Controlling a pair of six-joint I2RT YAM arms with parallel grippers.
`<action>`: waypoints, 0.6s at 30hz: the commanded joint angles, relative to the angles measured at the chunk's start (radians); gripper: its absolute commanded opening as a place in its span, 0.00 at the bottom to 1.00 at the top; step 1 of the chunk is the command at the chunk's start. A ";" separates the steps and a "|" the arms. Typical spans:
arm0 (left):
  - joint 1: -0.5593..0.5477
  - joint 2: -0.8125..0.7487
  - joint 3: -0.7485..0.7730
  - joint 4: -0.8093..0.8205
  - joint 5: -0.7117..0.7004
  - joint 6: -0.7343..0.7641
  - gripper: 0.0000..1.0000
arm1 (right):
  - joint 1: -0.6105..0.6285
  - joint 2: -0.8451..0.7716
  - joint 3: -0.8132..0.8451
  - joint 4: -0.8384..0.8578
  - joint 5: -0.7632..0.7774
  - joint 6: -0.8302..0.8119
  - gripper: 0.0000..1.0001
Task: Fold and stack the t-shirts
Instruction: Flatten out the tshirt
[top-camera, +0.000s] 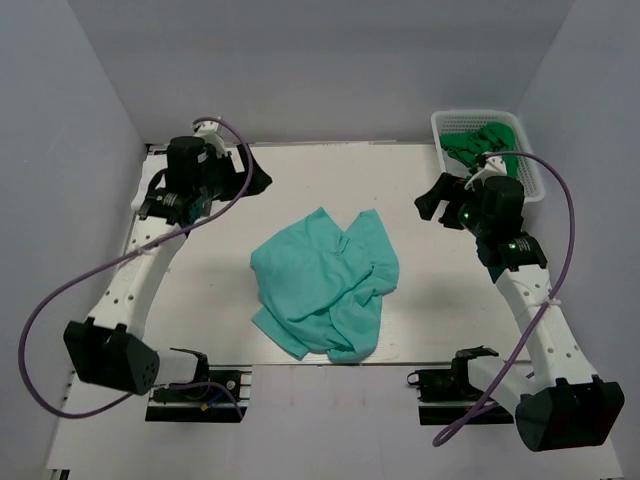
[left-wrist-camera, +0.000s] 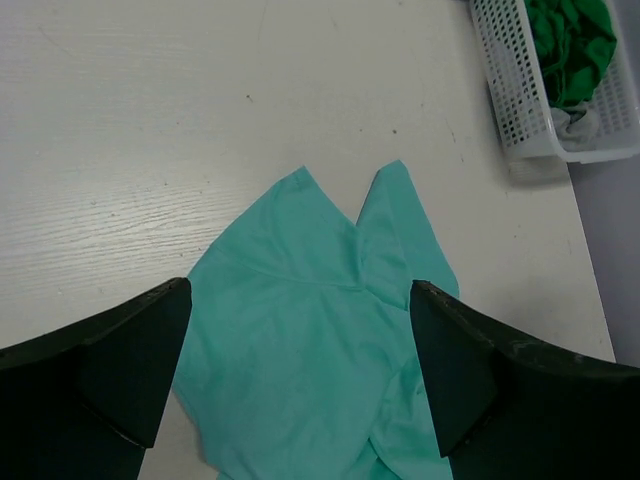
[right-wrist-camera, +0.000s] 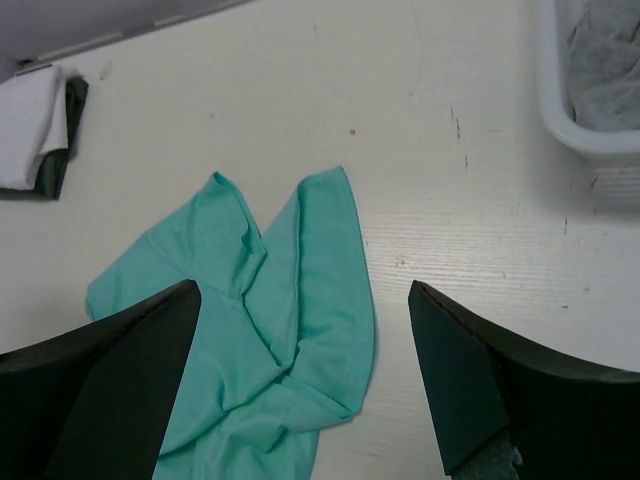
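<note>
A light teal t-shirt (top-camera: 325, 285) lies crumpled and creased in the middle of the table, far wider than either gripper. My left gripper (top-camera: 255, 178) hovers up and to the left of it, open and holding nothing. In the left wrist view the t-shirt (left-wrist-camera: 300, 340) shows between the dark fingers (left-wrist-camera: 120, 370). My right gripper (top-camera: 432, 203) hangs open to the right of the cloth and holds nothing. In the right wrist view the t-shirt (right-wrist-camera: 260, 330) spreads under its left finger (right-wrist-camera: 110, 380). A pale grey-white cloth (right-wrist-camera: 605, 50) lies in the basket.
A white lattice basket (top-camera: 525, 160) stands at the back right corner with dark green cloth (top-camera: 485, 140) on top. Grey walls close the table on three sides. A small white and dark object (right-wrist-camera: 30, 130) sits at the far left edge.
</note>
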 joint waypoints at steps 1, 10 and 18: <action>-0.006 0.077 0.082 -0.086 0.055 0.005 1.00 | -0.001 0.026 0.056 -0.053 -0.011 -0.012 0.90; -0.036 0.315 0.226 -0.114 0.111 0.007 1.00 | 0.007 0.090 0.029 0.007 -0.106 -0.147 0.90; -0.159 0.657 0.555 -0.252 -0.020 0.019 1.00 | 0.025 0.333 0.194 -0.100 -0.060 -0.149 0.90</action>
